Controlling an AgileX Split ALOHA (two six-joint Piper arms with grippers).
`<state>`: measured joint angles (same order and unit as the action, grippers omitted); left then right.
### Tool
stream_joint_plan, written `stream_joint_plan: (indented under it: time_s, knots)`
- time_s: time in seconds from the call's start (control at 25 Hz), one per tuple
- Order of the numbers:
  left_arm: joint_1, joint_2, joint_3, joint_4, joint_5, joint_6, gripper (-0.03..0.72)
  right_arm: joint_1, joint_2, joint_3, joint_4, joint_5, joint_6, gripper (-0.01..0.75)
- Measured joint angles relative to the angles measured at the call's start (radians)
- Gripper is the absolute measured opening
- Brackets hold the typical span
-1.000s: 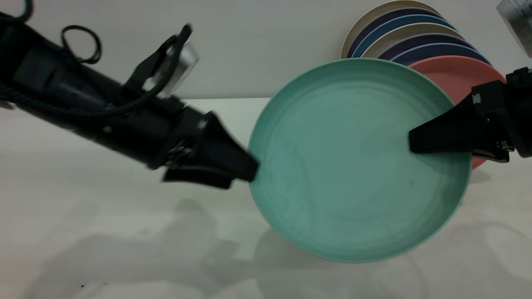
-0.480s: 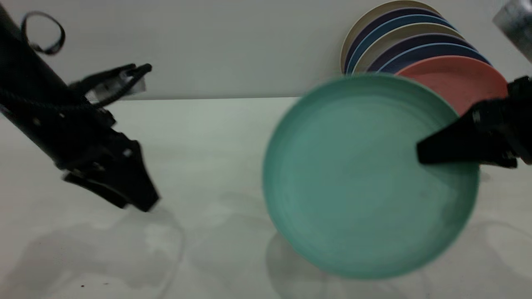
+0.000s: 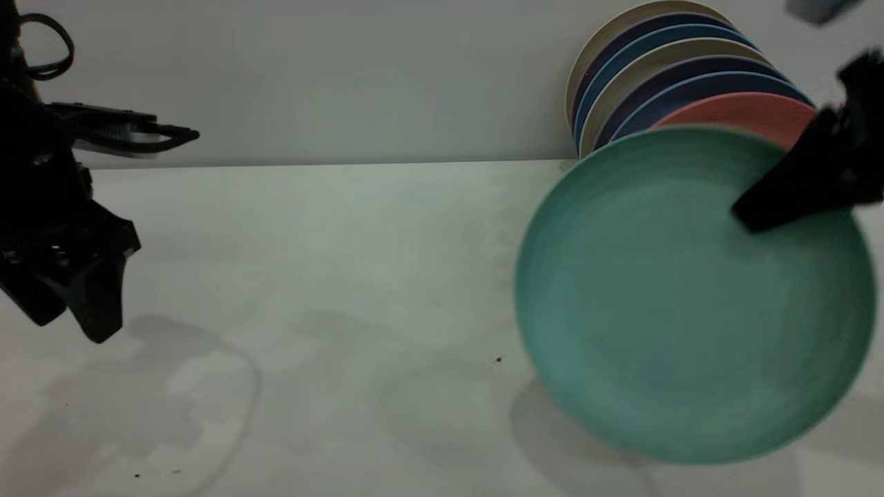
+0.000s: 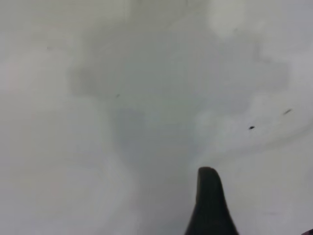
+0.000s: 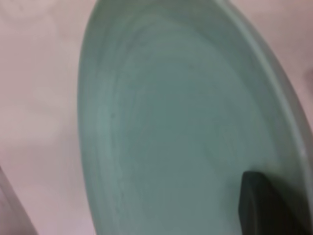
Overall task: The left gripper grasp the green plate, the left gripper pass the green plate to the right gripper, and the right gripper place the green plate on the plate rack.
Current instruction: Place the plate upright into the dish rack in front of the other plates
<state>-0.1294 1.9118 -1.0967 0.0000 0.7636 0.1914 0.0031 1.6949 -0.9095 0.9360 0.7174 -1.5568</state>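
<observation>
The green plate [image 3: 690,297] hangs tilted above the table at the right of the exterior view, its hollow face toward the camera. My right gripper [image 3: 749,210] is shut on the plate's upper right rim; one black finger [image 5: 264,208] lies across the inner face of the plate [image 5: 171,122]. The plate's top edge overlaps the salmon-pink plate [image 3: 746,110] behind it. My left gripper [image 3: 69,324] hangs at the far left, pointing down at the table, open and holding nothing. One of its fingers [image 4: 209,200] shows over bare tabletop. The plate rack is hidden behind the plates.
A row of upright plates [image 3: 663,69], cream, blue and purple, stands at the back right against the wall. The white table [image 3: 331,276] stretches between the two arms. A small dark speck [image 3: 498,359] lies on it near the green plate.
The left gripper has pulled back from the green plate to the far left and turned downward. The right gripper has carried the plate rightward, toward the upright plates.
</observation>
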Motion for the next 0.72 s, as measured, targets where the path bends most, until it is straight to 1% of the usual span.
stream_joint_plan:
  time_s: [0.08, 0.2, 0.28, 0.36, 0.52, 0.72]
  knots:
    - [0.0, 0.0, 0.0, 0.0, 0.0, -0.004, 0.552, 0.032, -0.014, -0.079, -0.174, 0.027, 0.081, 0.087]
    - [0.0, 0.0, 0.0, 0.0, 0.0, -0.004, 0.551, 0.102, -0.022, -0.19, -0.402, 0.046, 0.188, 0.087]
    - [0.0, 0.0, 0.0, 0.0, 0.0, -0.004, 0.551, 0.146, -0.022, -0.239, -0.526, 0.049, 0.26, 0.087]
    - [0.0, 0.0, 0.0, 0.0, 0.001, -0.004, 0.551, 0.174, -0.022, -0.28, -0.645, 0.052, 0.333, 0.087]
    - [0.0, 0.0, 0.0, 0.0, 0.001, -0.004, 0.551, 0.214, -0.022, -0.342, -0.818, 0.061, 0.433, 0.087]
    - [0.0, 0.0, 0.0, 0.0, -0.002, -0.004, 0.551, 0.236, -0.022, -0.407, -0.889, 0.065, 0.459, 0.085]
